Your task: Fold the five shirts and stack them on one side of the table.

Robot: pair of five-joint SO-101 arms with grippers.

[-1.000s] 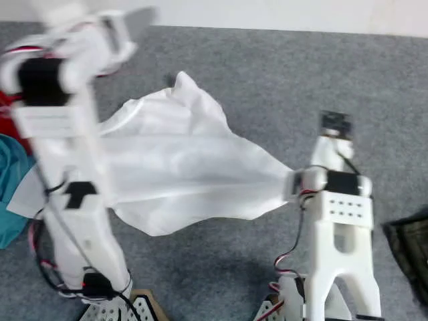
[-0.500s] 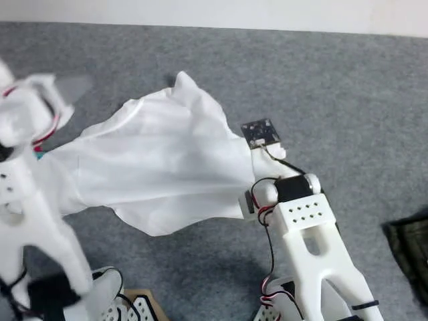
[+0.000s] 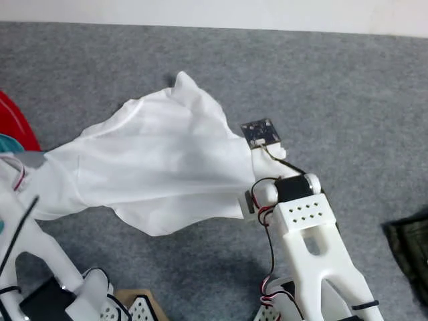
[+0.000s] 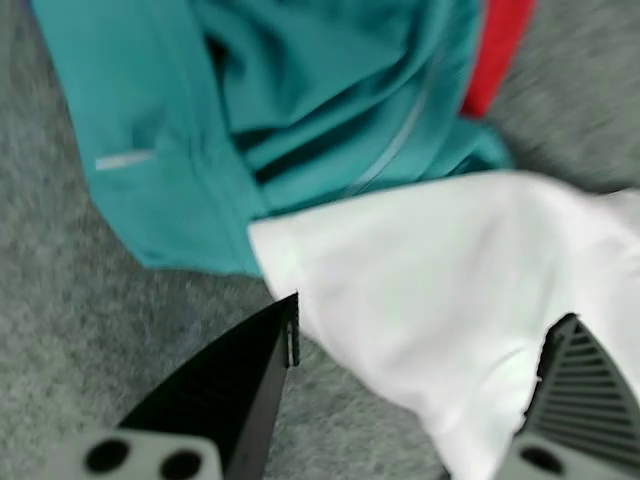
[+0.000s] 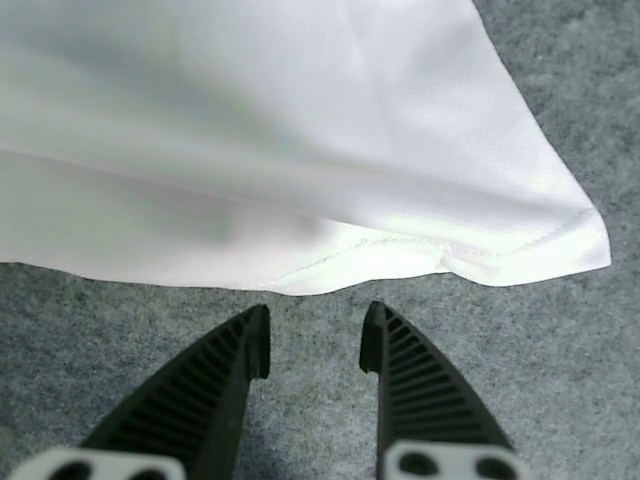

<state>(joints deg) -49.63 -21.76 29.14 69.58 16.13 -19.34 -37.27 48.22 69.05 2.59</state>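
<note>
**Loose white fabric shirt (image 3: 160, 167) lies spread and unfolded**

The shirt sprawls, rumpled, across the middle of the grey carpet-textured table (image 3: 348, 87), one end tapering toward each arm. The right gripper (image 5: 315, 320) hovers just off the shirt's stitched hem. Its claw is released, the jaws slightly apart with only bare table between them. The left gripper (image 4: 428, 320) is released too, its jaws spread wide to either side of a narrow end of the shirt. Whether they touch the cloth cannot be told. Just beside that end lies a crumpled teal fabric shirt (image 4: 300, 100), with a bright red garment (image 4: 500, 50) against it. A dark olive cloth garment (image 3: 409, 247) sits at the table's right edge in the high view, well apart from the white shirt.
</note>
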